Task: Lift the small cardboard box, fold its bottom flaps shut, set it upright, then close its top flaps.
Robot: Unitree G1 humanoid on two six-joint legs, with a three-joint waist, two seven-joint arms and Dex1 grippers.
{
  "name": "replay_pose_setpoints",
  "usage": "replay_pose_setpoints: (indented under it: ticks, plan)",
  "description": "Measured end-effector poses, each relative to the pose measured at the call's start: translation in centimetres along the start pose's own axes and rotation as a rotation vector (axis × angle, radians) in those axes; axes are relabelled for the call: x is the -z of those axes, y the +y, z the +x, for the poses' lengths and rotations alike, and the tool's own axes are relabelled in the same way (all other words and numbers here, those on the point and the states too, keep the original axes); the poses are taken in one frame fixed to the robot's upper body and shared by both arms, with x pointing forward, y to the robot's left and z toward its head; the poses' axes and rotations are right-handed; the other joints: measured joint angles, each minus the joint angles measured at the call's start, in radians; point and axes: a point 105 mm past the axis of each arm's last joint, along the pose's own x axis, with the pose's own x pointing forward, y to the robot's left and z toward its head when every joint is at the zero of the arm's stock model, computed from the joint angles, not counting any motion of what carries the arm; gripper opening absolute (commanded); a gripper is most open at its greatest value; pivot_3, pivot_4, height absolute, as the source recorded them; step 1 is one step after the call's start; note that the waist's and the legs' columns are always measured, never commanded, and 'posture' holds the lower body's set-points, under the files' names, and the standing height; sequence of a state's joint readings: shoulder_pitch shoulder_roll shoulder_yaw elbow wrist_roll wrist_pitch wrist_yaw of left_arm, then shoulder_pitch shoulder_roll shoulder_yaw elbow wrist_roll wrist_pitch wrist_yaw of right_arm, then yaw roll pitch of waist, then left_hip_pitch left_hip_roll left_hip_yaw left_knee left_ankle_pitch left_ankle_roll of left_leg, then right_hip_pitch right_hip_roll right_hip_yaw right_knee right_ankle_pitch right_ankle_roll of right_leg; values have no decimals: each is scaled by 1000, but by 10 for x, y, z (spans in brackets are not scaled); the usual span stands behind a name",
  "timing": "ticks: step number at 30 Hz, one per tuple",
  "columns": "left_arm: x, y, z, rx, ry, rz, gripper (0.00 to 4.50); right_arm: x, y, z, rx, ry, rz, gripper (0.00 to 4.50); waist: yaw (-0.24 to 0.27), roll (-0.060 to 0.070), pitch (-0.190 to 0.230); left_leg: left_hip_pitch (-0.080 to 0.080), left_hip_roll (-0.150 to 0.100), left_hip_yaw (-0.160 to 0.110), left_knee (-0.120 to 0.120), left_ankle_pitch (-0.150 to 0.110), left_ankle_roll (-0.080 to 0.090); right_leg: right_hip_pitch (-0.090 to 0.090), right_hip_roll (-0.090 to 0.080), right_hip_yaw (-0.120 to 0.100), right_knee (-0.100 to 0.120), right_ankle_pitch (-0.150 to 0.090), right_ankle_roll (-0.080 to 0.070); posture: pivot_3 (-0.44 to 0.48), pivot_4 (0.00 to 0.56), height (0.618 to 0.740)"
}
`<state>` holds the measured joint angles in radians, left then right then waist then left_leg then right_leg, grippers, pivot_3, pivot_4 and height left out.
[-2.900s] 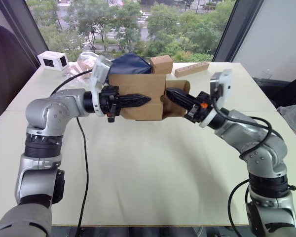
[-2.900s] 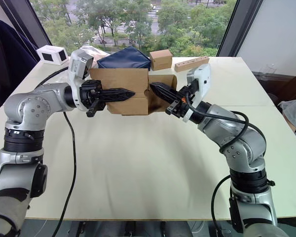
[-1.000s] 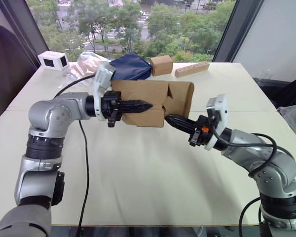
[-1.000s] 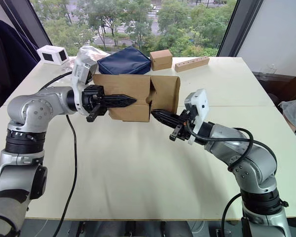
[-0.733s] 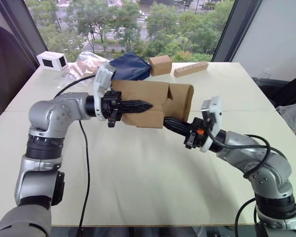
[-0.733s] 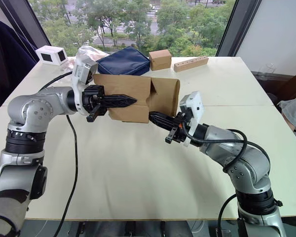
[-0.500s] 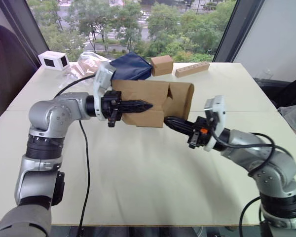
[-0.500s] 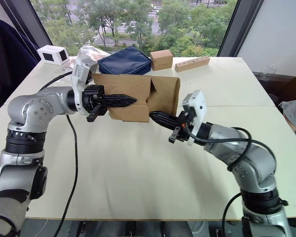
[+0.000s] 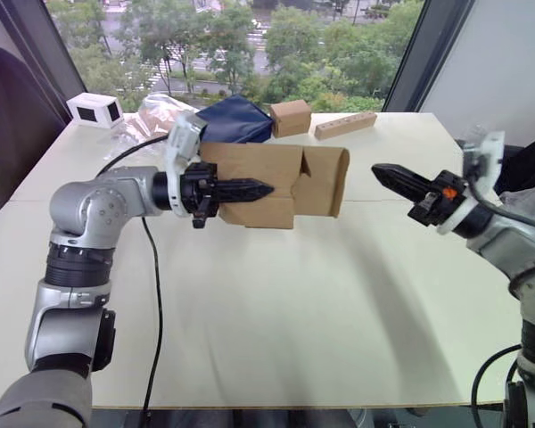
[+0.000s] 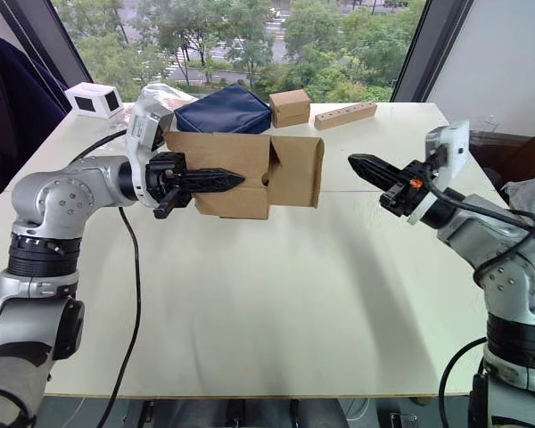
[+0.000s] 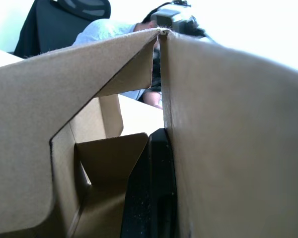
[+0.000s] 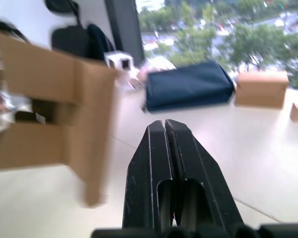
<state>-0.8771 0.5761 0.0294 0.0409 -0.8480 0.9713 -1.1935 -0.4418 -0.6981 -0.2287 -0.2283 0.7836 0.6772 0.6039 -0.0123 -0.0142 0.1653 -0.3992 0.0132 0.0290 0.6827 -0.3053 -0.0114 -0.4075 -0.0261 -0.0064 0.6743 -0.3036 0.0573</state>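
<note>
Left jaws (image 9: 250, 189) clamping small cardboard box (image 9: 276, 183).

A pale cream counter (image 10: 276, 294) carries everything, with a thin seam running across it about midway. Along its far edge by the window lie a small white box with a dark front (image 10: 94, 99), a crumpled clear plastic bag (image 9: 147, 111), a navy blue pouch (image 10: 223, 107), a smaller, squarer brown cardboard box (image 10: 290, 107) and a long tan wooden block (image 10: 346, 114). A black cable (image 10: 129, 267) trails over the counter's left part.
</note>
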Motion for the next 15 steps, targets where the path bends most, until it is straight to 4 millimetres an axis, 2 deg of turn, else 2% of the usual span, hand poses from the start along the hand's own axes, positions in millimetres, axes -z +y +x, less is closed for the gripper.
replay_pose_setpoints:
  ticks: [3,7,9,15]
  plan:
    - [0,0,1,4,-5,-1,0,16,8,21,-27,3,24,28,-2,0,0,0,0,0,0,0,0,-1,0,0,1,0,0,0,150,740]
    - [0,0,2,0,-6,1,0,18,21,35,-82,-34,88,28,3,0,0,0,0,0,0,0,-1,-1,0,0,1,0,0,0,150,740]
    - [1,1,1,-8,-7,0,0,16,31,37,-137,-59,140,28,4,0,0,-1,0,0,0,0,0,-1,-1,0,1,0,0,0,150,740]
    - [4,5,-1,-37,-11,-15,0,-7,83,20,-397,-115,259,28,0,0,0,0,0,0,0,0,0,-1,-1,0,2,0,0,0,150,740]
